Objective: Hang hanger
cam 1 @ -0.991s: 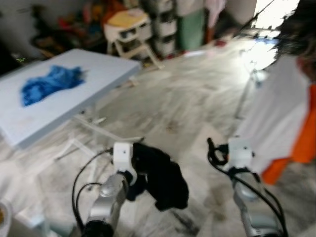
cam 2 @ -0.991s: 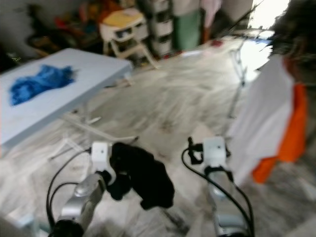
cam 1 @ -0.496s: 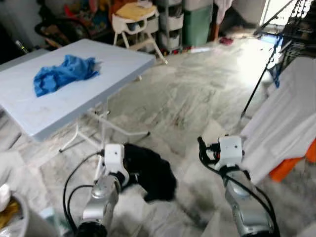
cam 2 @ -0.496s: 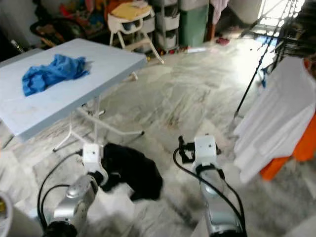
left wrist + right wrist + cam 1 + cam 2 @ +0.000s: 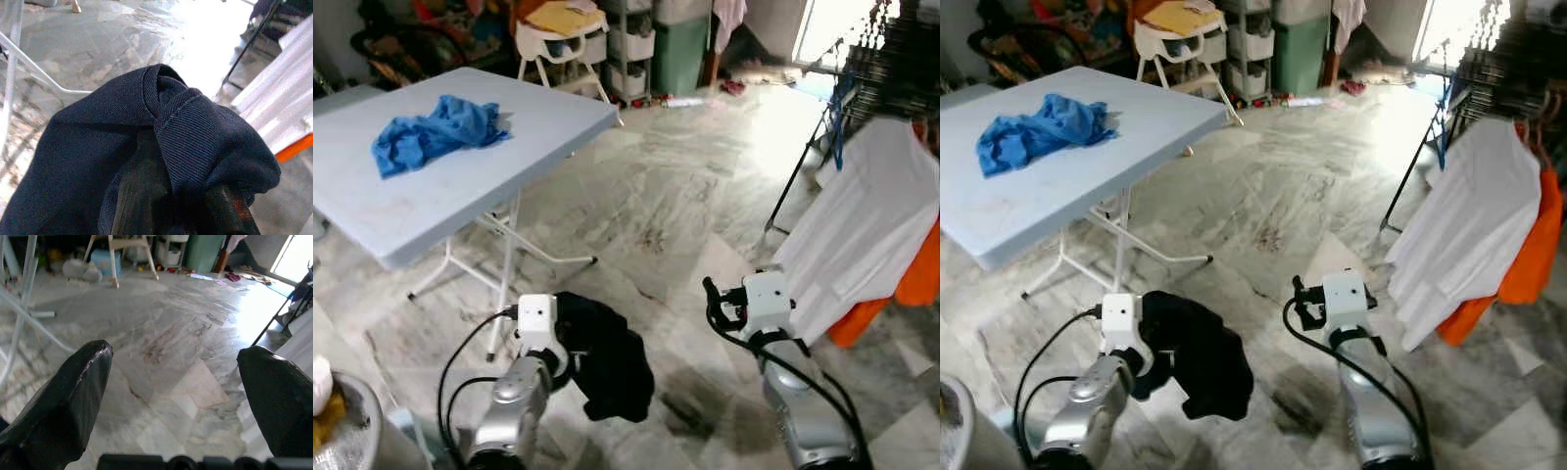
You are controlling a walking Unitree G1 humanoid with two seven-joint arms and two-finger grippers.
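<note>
A dark navy garment (image 5: 607, 357) hangs bunched from my left gripper (image 5: 178, 191), which is shut on its thick ribbed hem low in front of me. The fabric wraps over both black fingers (image 5: 139, 196) and hides their tips. To the right, my right gripper (image 5: 171, 396) stands open with nothing between its fingers, pointing out over the marble floor. A white shirt (image 5: 871, 225) and an orange garment (image 5: 915, 264) hang on a drying rack (image 5: 886, 59) to my right. I cannot make out a hanger in the dark garment.
A light blue folding table (image 5: 460, 186) with a crumpled blue cloth (image 5: 435, 127) stands to the left, its white legs (image 5: 509, 264) near my left arm. A high chair (image 5: 558, 34), drawers and clutter line the far wall. A metal bin (image 5: 342, 431) sits at lower left.
The whole picture has shifted and sharpened, so the camera moved; the rack's clothes now show fully at right. Both arms keep their pose, and the dark garment stays in the left gripper.
</note>
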